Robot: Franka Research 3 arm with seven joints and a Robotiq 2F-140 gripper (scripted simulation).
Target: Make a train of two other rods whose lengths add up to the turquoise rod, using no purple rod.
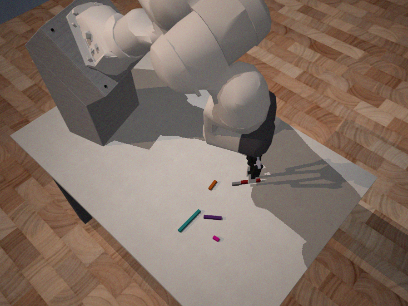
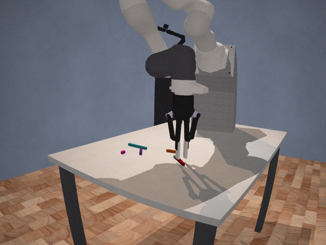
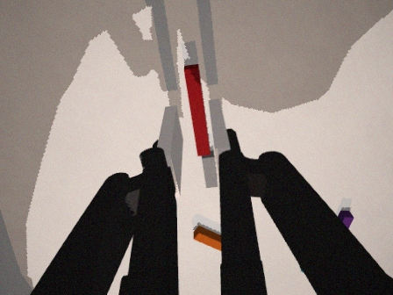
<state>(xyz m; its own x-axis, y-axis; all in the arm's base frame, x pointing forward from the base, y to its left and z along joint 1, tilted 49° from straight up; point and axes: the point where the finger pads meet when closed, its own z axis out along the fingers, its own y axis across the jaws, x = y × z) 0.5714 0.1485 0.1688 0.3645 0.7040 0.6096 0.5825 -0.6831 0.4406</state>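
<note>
A red rod (image 1: pixel 245 181) (image 2: pixel 180 161) (image 3: pixel 196 109) lies flat on the white table (image 1: pixel 98 184), with a short grey rod (image 1: pixel 235 183) (image 2: pixel 175 157) lying end to end with it on its left. My gripper (image 1: pixel 253 177) (image 2: pixel 181 155) (image 3: pixel 195 120) points straight down over the red rod. Its fingers stand a little apart, one on each side of the rod, and do not grip it. The turquoise rod (image 1: pixel 189 220) (image 2: pixel 137 145) lies further to the front left.
An orange rod (image 1: pixel 212 185) (image 2: pixel 170 150) (image 3: pixel 207 237) lies left of the grey rod. A purple rod (image 1: pixel 212 217) (image 2: pixel 141 151) (image 3: pixel 346 219) lies close to the turquoise rod. A small magenta rod (image 1: pixel 216 238) (image 2: pixel 122 152) lies nearer the front. The robot's grey base (image 1: pixel 82 98) stands at the back.
</note>
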